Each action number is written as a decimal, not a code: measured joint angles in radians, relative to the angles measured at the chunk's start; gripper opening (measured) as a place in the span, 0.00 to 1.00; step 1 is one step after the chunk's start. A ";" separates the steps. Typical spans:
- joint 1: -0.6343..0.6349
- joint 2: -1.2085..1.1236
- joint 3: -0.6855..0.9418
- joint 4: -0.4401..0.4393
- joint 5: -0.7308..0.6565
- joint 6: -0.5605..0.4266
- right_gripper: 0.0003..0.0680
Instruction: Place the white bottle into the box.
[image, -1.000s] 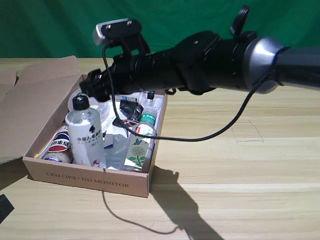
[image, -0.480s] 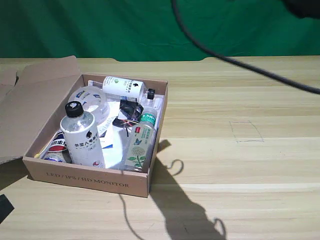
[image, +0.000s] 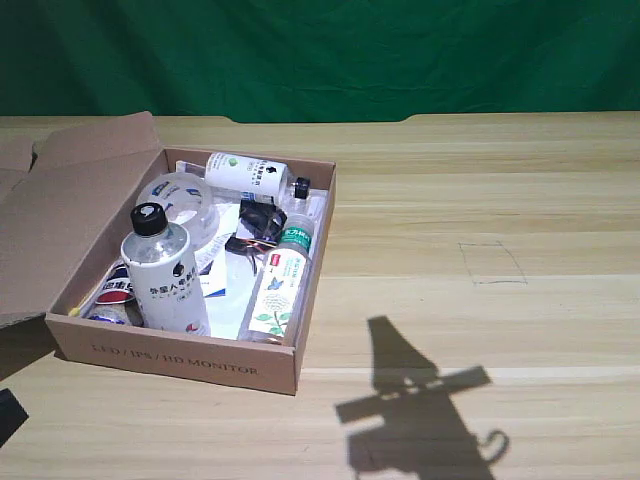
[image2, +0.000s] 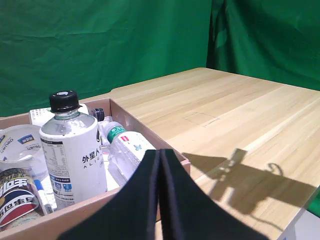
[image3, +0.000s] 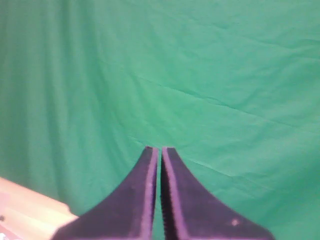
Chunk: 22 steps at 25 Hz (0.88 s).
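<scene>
Black serrated fingers of your right gripper (image3: 160, 150) stand almost together, only a thin slit between their tips, and nothing is held between them. In the right wrist view they point at the green backdrop (image3: 200, 75), with a corner of the wooden table (image3: 25, 205) low in the picture. In the exterior view you cannot see the arm itself; only its shadow (image: 420, 400) lies on the table (image: 480, 200) toward the exterior view's right of the box (image: 175, 360).

The white bottle (image: 165, 275) stands upright inside the box, its black cap up, in the near part close to the front wall that bears the printed lettering. In the left wrist view you see the same bottle (image2: 72, 150) upright just behind the box's near wall (image2: 45, 222).

Just beside it, toward the exterior view's right, a clear bottle with a green band (image: 280, 285) lies along the box's side wall. A second white bottle with a green mark (image: 250, 174) lies on its side at the far wall. A roll of clear tape (image: 185, 200) sits between them. The long flap (image: 70, 200) is folded out to the exterior view's left.
</scene>
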<state>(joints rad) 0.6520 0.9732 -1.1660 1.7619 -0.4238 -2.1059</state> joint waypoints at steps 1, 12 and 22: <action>0.000 -0.063 0.035 0.003 -0.018 -0.007 0.00; 0.000 -0.347 0.142 0.010 -0.242 -0.010 0.00; -0.062 -0.389 0.293 0.015 -0.180 -0.008 0.00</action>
<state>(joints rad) 0.5900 0.5843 -0.8734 1.7770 -0.6035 -2.1137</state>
